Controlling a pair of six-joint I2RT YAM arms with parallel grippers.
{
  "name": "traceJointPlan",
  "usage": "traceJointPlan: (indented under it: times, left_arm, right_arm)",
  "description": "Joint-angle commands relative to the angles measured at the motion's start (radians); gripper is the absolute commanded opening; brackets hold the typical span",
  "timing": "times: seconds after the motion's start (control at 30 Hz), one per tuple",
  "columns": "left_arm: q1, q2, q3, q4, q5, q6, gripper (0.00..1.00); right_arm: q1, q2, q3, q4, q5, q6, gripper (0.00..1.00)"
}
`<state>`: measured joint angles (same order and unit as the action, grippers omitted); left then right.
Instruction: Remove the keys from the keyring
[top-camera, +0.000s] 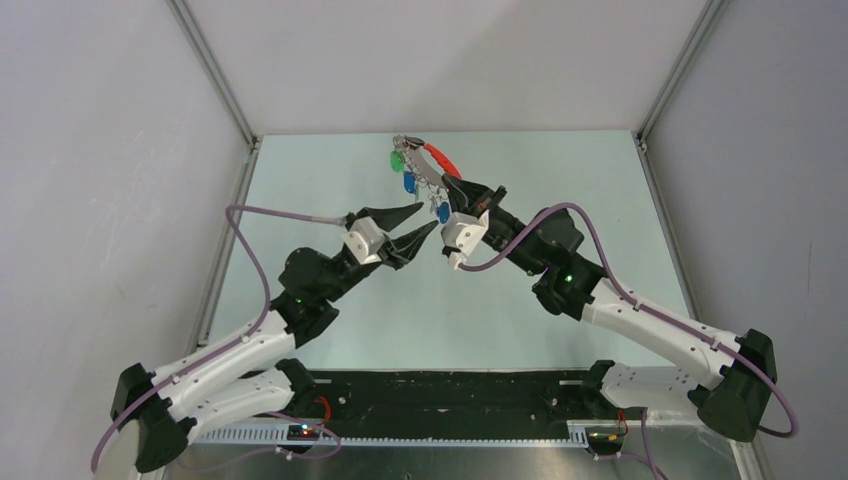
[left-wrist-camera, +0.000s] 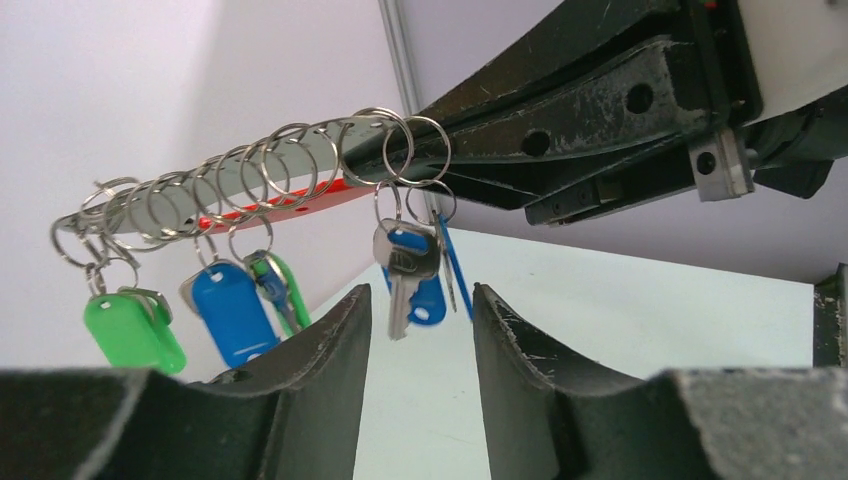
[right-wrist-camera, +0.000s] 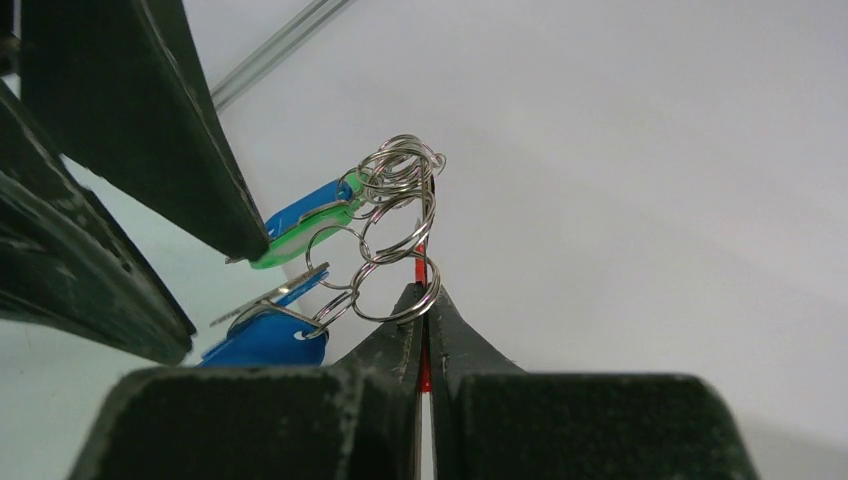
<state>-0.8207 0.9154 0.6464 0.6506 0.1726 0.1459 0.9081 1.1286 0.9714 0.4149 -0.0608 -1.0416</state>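
Right tool (right-wrist-camera: 424, 305) pinches keyring (left-wrist-camera: 250, 185) above table; left tool (left-wrist-camera: 420, 300) spread just under hanging keys (left-wrist-camera: 405, 262).

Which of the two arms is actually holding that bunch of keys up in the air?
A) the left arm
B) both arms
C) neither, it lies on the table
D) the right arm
D: the right arm's jaws are shut on the keyring at its red strip, while the left arm's jaws stand open, gripping nothing, near the hanging keys.
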Motion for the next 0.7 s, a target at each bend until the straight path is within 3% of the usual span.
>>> traceJointPlan:
  times: [0.0,0.33,0.67]
  left_arm:
    - [-0.004,-0.067,-0.023,0.023,-0.005,-0.014,0.48]
    - [-0.005,-0.072,0.018,0.019,0.232,0.033,0.55]
    - [-0.005,0.034,0.097,0.019,0.171,0.038,0.56]
  right_arm:
    - [-0.006,-0.019,0.057,0.059,0.008,-0.003,0.0]
    - [-0.007,-0.001,0.057,0.069,-0.006,0.007,0.0]
    - [-0.007,-0.003,0.056,0.068,-0.017,0.009,0.0]
